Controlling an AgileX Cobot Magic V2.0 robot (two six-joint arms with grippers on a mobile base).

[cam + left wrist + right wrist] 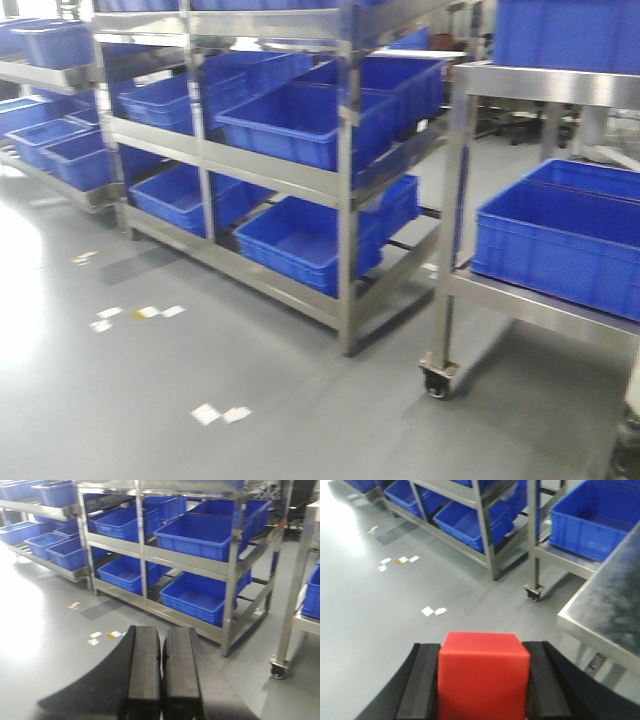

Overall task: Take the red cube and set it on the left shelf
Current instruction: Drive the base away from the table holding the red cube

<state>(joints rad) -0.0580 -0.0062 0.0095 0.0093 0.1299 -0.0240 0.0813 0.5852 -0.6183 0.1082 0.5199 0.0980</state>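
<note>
Between our right gripper (484, 652) fingers (422, 680), red cube (483, 685) clamped squarely, no axis visibly longer, our left gripper (161, 631) fingers pressed together.

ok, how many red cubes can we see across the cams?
1. The cube is clamped in the right gripper, seen in the right wrist view. None shows in the front or left wrist views, though the bins could hide others.

The cube (483, 675) is plain bright red, held between the matte black of the right gripper (483, 650); the left gripper (161, 640) is the same black. The bins (300, 240) are solid blue on silver-grey metal shelves (348, 200). The floor (120, 400) is pale grey, flecked with white and yellowish scraps (220, 413).
</note>
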